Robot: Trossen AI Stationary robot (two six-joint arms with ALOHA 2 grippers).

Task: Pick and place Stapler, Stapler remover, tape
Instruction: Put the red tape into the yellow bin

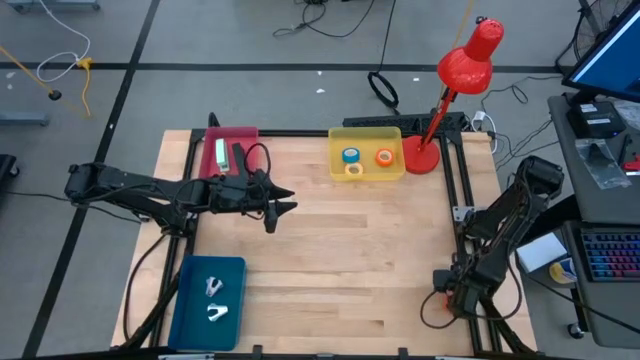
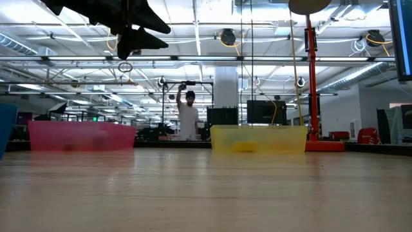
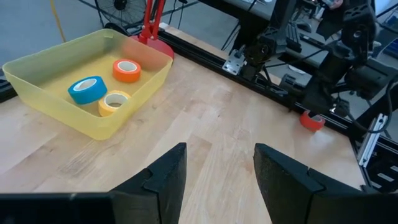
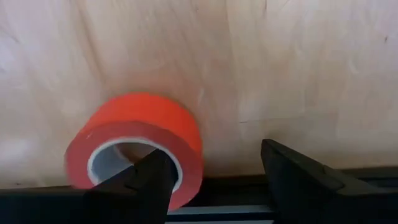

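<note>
While the right gripper (image 4: 214, 180) hangs low at the table's near right corner with its jaws spread, a red tape roll (image 4: 137, 146) lies on the wood just in front of it, partly behind one finger and not held; that roll looks to be the one piece left to sort, and whether it is being reached for or was just let go I cannot tell. The left gripper (image 1: 278, 207) hovers above mid-table, jaws apart and empty. Much seems done: blue, orange and yellow tape rolls (image 1: 366, 160) sit in the yellow tray (image 1: 366, 131); two small metal items (image 1: 215, 300), probably staple removers, lie in the blue tray (image 1: 190, 320); a green object (image 1: 221, 155) and a dark one rest in the pink tray (image 1: 244, 133), likely staplers. A red desk lamp (image 1: 455, 85) stands just beside the yellow tray, so a carry from the right corner would pass close to its base; the black frame rail (image 4: 311, 171) runs right against the red roll.
</note>
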